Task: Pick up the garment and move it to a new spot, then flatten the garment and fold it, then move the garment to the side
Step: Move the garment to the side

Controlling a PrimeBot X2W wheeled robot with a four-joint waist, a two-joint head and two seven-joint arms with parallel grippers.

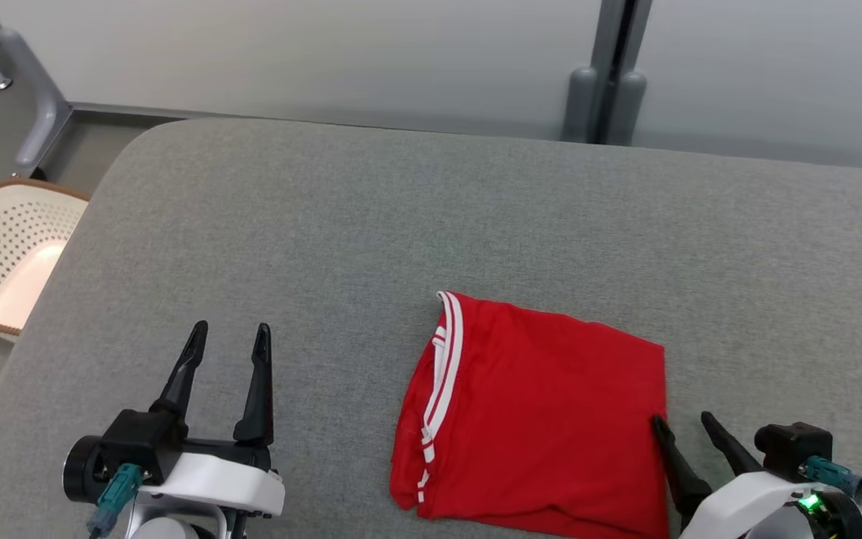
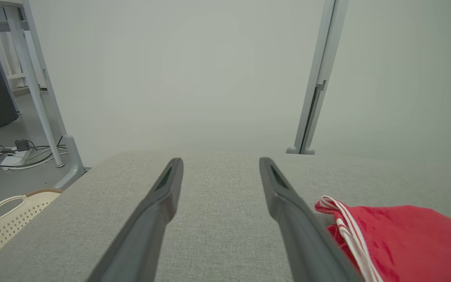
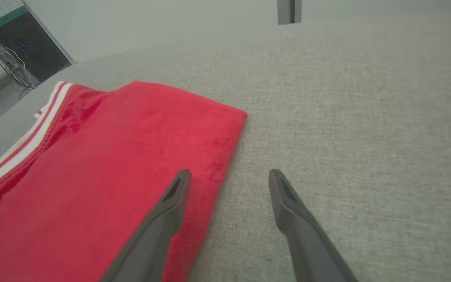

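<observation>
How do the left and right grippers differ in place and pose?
The left gripper stands over bare grey fabric surface, apart from the folded red garment with striped trim; the right gripper sits at its edge, one finger over the cloth. The left gripper's fingers point almost straight up the head view; the right gripper's lean leftward. Both are open and empty.

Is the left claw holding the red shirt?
No, the left claw is open with nothing in it, over the grey cushion beside the red shirt.
</observation>
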